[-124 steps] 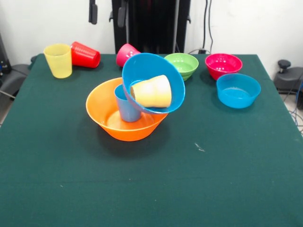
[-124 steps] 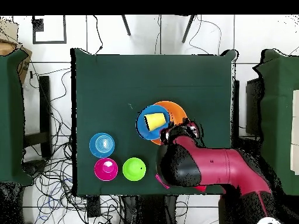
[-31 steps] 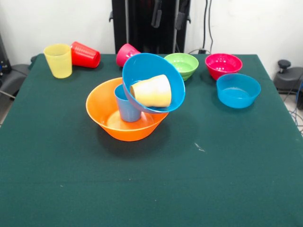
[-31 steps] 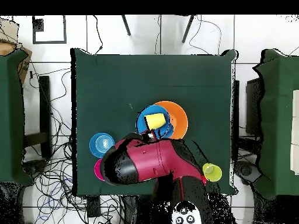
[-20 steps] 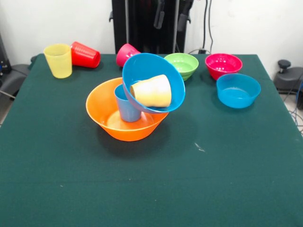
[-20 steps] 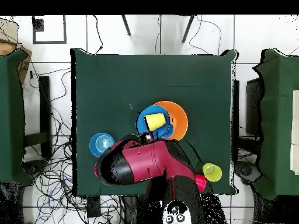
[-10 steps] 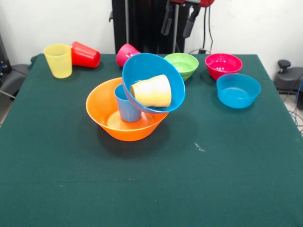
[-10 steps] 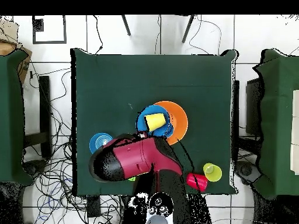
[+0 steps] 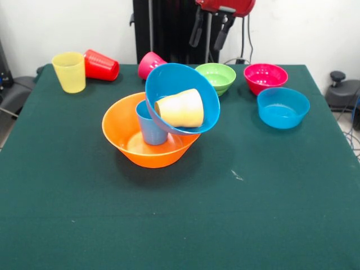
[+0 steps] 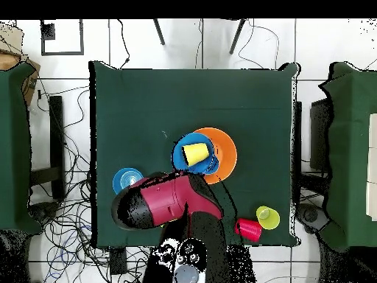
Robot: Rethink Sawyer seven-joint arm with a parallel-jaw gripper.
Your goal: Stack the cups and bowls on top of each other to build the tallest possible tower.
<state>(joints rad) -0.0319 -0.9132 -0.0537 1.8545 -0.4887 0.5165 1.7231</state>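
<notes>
The robot's arm [image 10: 166, 200] is a thick, rounded shell of deep red, glossy, with a black rounded cap at one end and black at the joints. Seen from above, a round pale grey disc with small dark marks sits on the part nearest the base. In the front view the red housing [image 9: 225, 5] shows at the top edge, and beneath it the gripper [image 9: 209, 31] carries two slim black fingers [image 9: 196, 32] with rounded tips
</notes>
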